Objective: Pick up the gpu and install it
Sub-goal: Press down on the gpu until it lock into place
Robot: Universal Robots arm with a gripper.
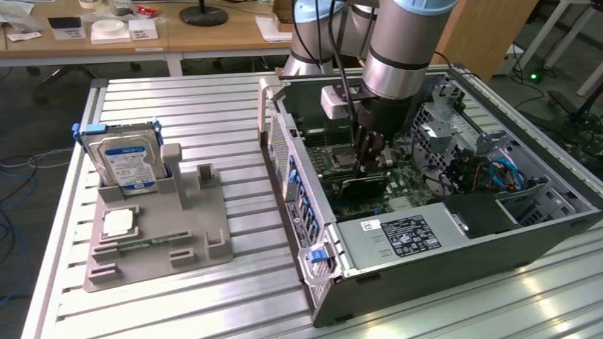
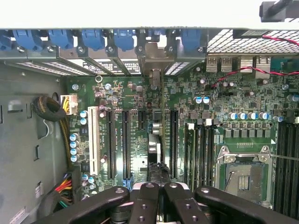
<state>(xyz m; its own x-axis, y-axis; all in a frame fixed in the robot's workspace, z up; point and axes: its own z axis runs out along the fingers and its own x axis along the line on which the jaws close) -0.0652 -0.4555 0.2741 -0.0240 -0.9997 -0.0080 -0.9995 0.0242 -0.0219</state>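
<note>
Room: wooden desks [image 1: 113,32] stand at the back with small boxes, papers and a black lamp base [image 1: 203,15]; grey floor runs below them, and blue cables [image 1: 11,166] trail on the floor at the exterior view's left.
Surface: ribbed aluminium surface [image 1: 188,296] of long parallel slats, shiny where the light falls on it, carrying the computer case and the holder tray.
Computer case: open dark tower case [image 1: 443,247] lying on its side on the exterior view's right half of the surface, with a labelled power supply [image 1: 400,236] at the near end and drive bays with blue and orange cables [image 1: 490,169] on the far right.
Arm: grey and silver robot arm [image 1: 400,56] comes down from above into the open case.
Motherboard: green motherboard [image 2: 140,102] on the case floor, with long black expansion slots, a white slot [image 2: 91,140], an open processor socket [image 2: 243,172] and blue slot latches [image 2: 93,39] along the rear wall.
Holder tray: grey plastic tray [image 1: 165,240] just beside the case on the exterior view's left.
Hard drive: blue-labelled silver hard drive [image 1: 127,159] stands upright in the tray's rear slot.
Gpu: gpu [image 2: 155,149] stands on edge over the motherboard, in line with a black slot among the expansion slots, its silver bracket end toward the rear wall.
Gripper: gripper [image 1: 371,152] is low inside the case; jaws closed narrow on the top edge of the gpu.
Processor chip: small square silver processor chip [image 1: 117,223] lies flat in a tray pocket.
</note>
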